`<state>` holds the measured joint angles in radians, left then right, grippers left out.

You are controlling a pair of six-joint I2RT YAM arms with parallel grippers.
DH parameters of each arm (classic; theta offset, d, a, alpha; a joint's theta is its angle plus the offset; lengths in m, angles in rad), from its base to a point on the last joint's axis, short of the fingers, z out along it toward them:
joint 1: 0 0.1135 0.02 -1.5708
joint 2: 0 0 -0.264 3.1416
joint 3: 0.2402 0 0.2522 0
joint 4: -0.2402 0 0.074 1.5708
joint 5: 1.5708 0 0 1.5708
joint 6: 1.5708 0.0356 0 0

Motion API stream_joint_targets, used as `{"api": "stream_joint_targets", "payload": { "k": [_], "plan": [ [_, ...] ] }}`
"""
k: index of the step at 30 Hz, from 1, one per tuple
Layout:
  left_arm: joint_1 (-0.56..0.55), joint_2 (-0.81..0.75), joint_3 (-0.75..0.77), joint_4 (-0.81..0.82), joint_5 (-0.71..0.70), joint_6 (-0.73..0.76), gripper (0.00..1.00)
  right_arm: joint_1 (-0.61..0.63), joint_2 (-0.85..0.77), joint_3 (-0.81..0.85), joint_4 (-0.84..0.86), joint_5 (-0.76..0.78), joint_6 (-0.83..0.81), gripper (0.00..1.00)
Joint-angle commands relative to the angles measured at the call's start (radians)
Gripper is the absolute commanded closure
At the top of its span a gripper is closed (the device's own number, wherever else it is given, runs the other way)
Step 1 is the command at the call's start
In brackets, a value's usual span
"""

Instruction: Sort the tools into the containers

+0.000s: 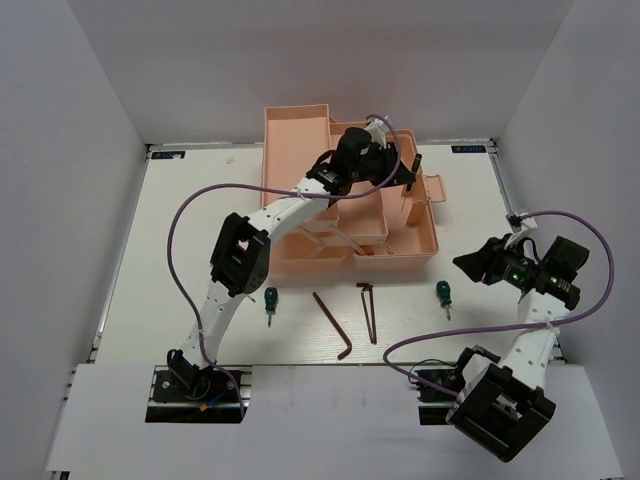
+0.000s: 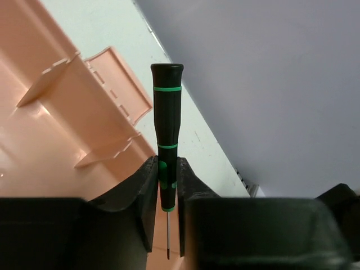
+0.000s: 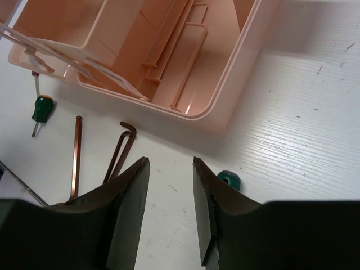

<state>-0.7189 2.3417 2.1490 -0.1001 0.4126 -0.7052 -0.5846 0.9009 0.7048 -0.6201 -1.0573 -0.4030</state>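
My left gripper [image 1: 404, 172] is over the right side of the salmon-pink toolbox [image 1: 300, 130]. It is shut on a thin black driver with green rings [image 2: 167, 124], whose handle points away from the wrist and whose tip shows between the jaws. Below it are the divided pink trays [image 2: 84, 107]. My right gripper [image 1: 468, 264] is open and empty above the table, right of the toolbox. Between its jaws [image 3: 171, 169] is bare table. A stubby green screwdriver [image 3: 229, 180] is half hidden behind its right finger and also shows in the top view [image 1: 443, 294].
In front of the toolbox lie another green screwdriver [image 1: 269, 300] and three dark hex keys [image 1: 336, 325] [image 1: 368, 312]. The right wrist view shows the same hex keys [image 3: 121, 149] [image 3: 77, 157], the screwdriver [image 3: 41, 108] and the toolbox corner [image 3: 225, 112]. White walls enclose the table.
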Motion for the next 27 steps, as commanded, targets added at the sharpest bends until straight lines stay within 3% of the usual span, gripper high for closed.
{"api": "stream_joint_targets", "payload": {
  "k": [1, 4, 7, 11, 13, 14, 15, 16, 18, 20, 22, 23, 24, 25, 26, 27],
  "plan": [
    [-0.011, -0.091, -0.006, -0.045, -0.083, 0.024, 0.70, -0.018, -0.020, -0.002, 0.008, -0.023, -0.005, 0.56],
    [-0.011, -0.101, 0.003, -0.087, -0.097, 0.050, 0.49, -0.030, -0.025, -0.001, 0.002, -0.033, -0.008, 0.53],
    [-0.011, -0.101, 0.070, -0.124, -0.097, 0.061, 0.39, -0.040, -0.020, 0.002, -0.001, -0.044, -0.008, 0.52],
    [-0.020, -0.107, 0.095, -0.107, -0.051, 0.061, 0.38, -0.052, -0.023, 0.004, -0.013, -0.056, -0.010, 0.50],
    [-0.030, -0.165, 0.077, -0.092, -0.041, 0.084, 0.44, -0.061, -0.025, 0.007, -0.015, -0.061, -0.013, 0.56],
    [-0.052, -0.198, 0.062, -0.092, -0.041, 0.105, 0.58, -0.061, -0.023, 0.004, -0.020, -0.070, -0.014, 0.62],
    [-0.062, -0.238, 0.043, -0.101, -0.066, 0.133, 0.68, -0.063, -0.023, 0.004, -0.020, -0.073, -0.014, 0.91],
    [-0.071, -0.287, -0.025, -0.111, -0.089, 0.204, 0.77, -0.063, -0.020, 0.005, -0.020, -0.076, -0.014, 1.00],
    [-0.103, -0.485, -0.128, -0.157, -0.232, 0.275, 1.00, -0.063, -0.016, 0.009, -0.027, -0.084, -0.014, 1.00],
    [-0.122, -0.649, -0.343, -0.212, -0.370, 0.352, 1.00, -0.060, 0.003, 0.022, -0.039, -0.104, -0.016, 1.00],
    [-0.122, -0.896, -0.569, -0.280, -0.633, 0.333, 1.00, -0.052, 0.019, 0.048, -0.046, -0.125, 0.025, 0.99],
    [-0.122, -0.974, -0.648, -0.373, -0.725, 0.244, 0.96, -0.046, 0.059, 0.070, -0.047, -0.136, 0.044, 0.93],
    [-0.107, -1.051, -0.725, -0.412, -0.856, 0.184, 0.84, -0.041, 0.076, 0.084, -0.059, -0.147, 0.044, 0.87],
    [-0.091, -1.197, -0.876, -0.443, -0.921, 0.138, 0.44, -0.028, 0.093, 0.099, -0.096, -0.161, 0.026, 0.83],
    [-0.091, -1.257, -0.935, -0.484, -1.031, 0.043, 0.29, -0.023, 0.119, 0.134, -0.116, -0.170, 0.024, 0.75],
    [-0.091, -1.309, -0.983, -0.568, -1.052, 0.008, 0.22, -0.018, 0.136, 0.139, -0.115, -0.168, 0.029, 0.74]
  ]
}}
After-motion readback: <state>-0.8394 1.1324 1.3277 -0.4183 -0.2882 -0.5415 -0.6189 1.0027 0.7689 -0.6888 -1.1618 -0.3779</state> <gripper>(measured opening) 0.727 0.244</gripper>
